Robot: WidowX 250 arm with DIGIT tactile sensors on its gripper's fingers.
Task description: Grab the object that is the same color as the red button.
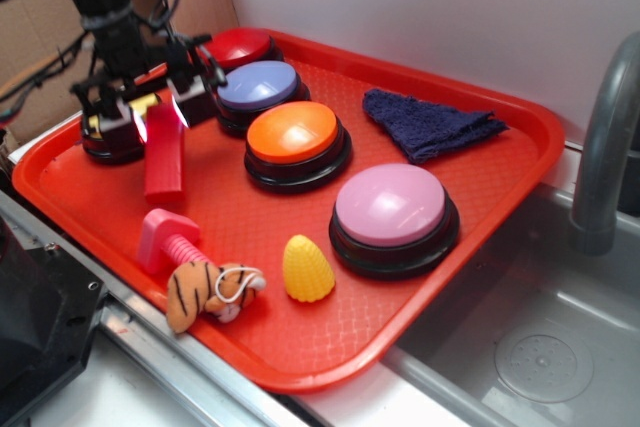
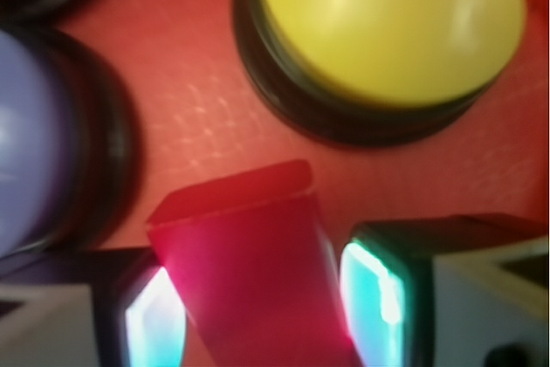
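The red block (image 1: 165,162) is held upright over the red tray (image 1: 300,372) at the left, its upper end between my fingers. My gripper (image 1: 160,119) stands over it, jaws closed against both its sides. In the wrist view the block (image 2: 249,272) fills the gap of the gripper (image 2: 258,307), and both glowing pads (image 2: 155,324) touch it. The red button (image 1: 240,45) sits at the tray's far corner, behind the gripper.
A yellow button (image 2: 387,23) is just beyond the block and a purple-blue button (image 1: 258,85) to its right. Orange button (image 1: 293,132), pink button (image 1: 390,204), blue cloth (image 1: 430,122), pink bolt (image 1: 170,240), tiger toy (image 1: 210,292) and yellow corn (image 1: 307,269) share the tray. A sink (image 1: 540,347) lies to the right.
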